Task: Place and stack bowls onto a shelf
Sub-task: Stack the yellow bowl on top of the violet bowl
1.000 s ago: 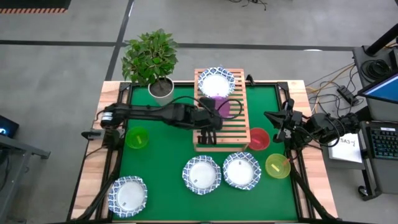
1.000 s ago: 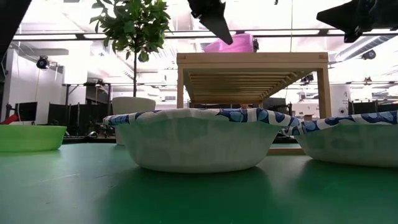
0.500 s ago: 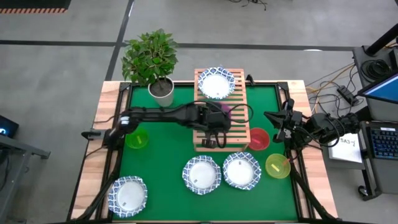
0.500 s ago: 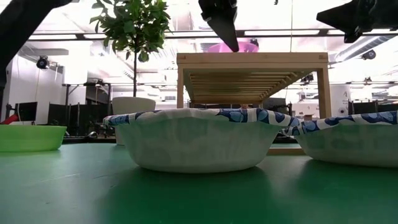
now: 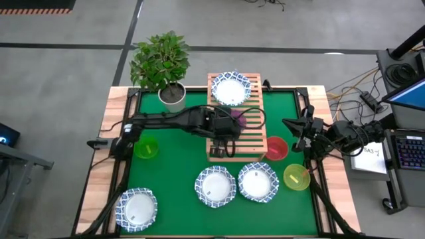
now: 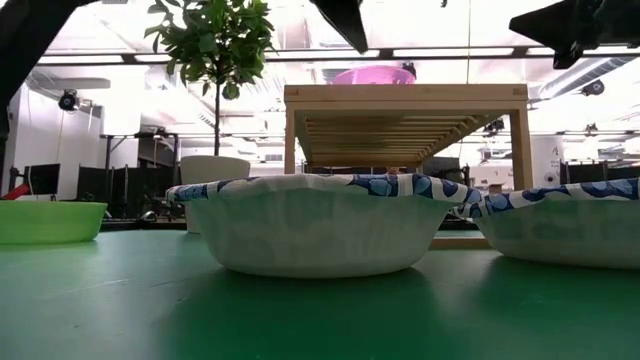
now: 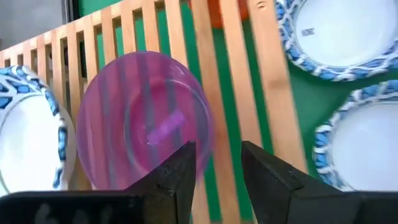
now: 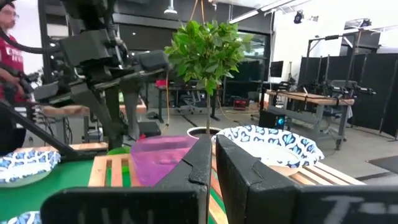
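On the light wooden slatted shelf (image 5: 235,116) sits the small translucent purple plastic bowl (image 7: 145,120) — upright, beside a white blue-rimmed bowl (image 5: 230,88). Above it hangs the left gripper (image 7: 217,168), fingers parted and empty. The right gripper (image 8: 213,160) — pressed shut — waits at the table's right edge.

Lit evenly from overhead in the high view; only faint, soft shadows on the flat green table mat (image 5: 172,159). Blown out by ceiling lights and backlight in the low view, leaving the dark left gripper (image 6: 345,20) a plain silhouette. Blurred up close along the nearest wide white bowl with blue patterned rim (image 6: 310,225). Smeared with motion blur in the left wrist view across the translucent purple plastic bowl (image 7: 146,121) and the light wooden slatted shelf (image 7: 233,81).
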### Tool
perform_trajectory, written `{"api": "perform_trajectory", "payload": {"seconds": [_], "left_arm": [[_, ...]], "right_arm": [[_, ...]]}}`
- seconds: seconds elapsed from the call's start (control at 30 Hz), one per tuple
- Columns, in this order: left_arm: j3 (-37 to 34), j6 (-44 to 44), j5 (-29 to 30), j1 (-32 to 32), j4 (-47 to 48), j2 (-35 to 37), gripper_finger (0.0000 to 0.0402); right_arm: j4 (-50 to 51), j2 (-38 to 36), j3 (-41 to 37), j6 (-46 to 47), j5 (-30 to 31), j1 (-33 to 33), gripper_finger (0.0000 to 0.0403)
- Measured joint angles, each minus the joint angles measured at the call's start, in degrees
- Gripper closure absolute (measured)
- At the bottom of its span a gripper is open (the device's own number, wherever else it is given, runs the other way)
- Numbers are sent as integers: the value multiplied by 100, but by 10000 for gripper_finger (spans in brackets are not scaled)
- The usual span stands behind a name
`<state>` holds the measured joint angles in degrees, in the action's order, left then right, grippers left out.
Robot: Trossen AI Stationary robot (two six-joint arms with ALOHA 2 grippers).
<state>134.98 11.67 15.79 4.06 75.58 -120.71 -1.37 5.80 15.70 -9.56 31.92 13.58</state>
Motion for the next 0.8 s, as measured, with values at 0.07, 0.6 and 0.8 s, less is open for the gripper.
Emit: {"api": "perform_trajectory", "payload": {"seconds": [0.07, 0.6, 0.8], "left_arm": [[-11, -132, -26, 53, 266, 109, 293], [-3855, -590, -109, 762, -2175, 2536, 332], [-6193, -668, -99, 968, -4840, 3836, 333]], "right_arm": [[-173, 16, 0, 77, -151, 2, 390], [-1901, 1670, 3, 934, -2445, 15, 390], [-2116, 2385, 228, 1434, -2444, 15, 390]]}}
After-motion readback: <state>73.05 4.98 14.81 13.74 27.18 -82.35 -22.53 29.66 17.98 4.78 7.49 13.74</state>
